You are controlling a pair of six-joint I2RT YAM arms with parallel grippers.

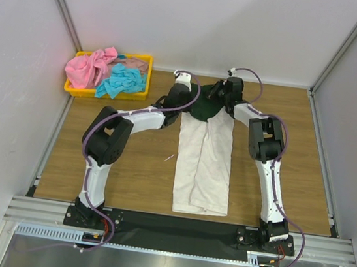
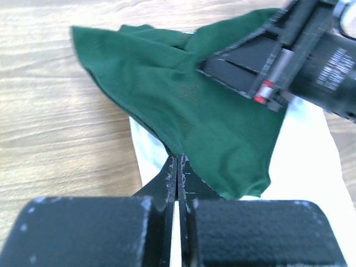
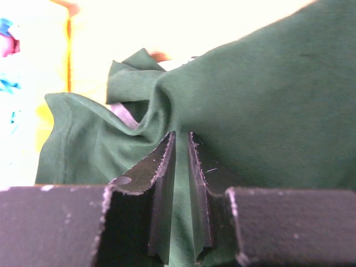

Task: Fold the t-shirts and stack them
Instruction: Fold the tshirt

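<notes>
A white t-shirt (image 1: 204,163) with dark green sleeves lies folded into a long strip down the middle of the table (image 1: 134,167). Its green sleeve cloth (image 1: 203,109) is bunched at the far end, and both grippers meet there. My left gripper (image 1: 193,107) (image 2: 177,160) is shut, pinching the edge of the green sleeve (image 2: 183,94) at its tips. My right gripper (image 1: 219,98) (image 3: 181,136) holds a thick fold of the same green cloth (image 3: 267,100) between narrowly parted jaws. Pink (image 1: 88,66) and turquoise (image 1: 120,83) t-shirts lie crumpled in the tray.
The yellow plastic tray (image 1: 73,91) sits at the far left corner of the table. Grey walls and metal rails enclose the table on three sides. A small scrap (image 1: 169,157) lies on the wood left of the shirt.
</notes>
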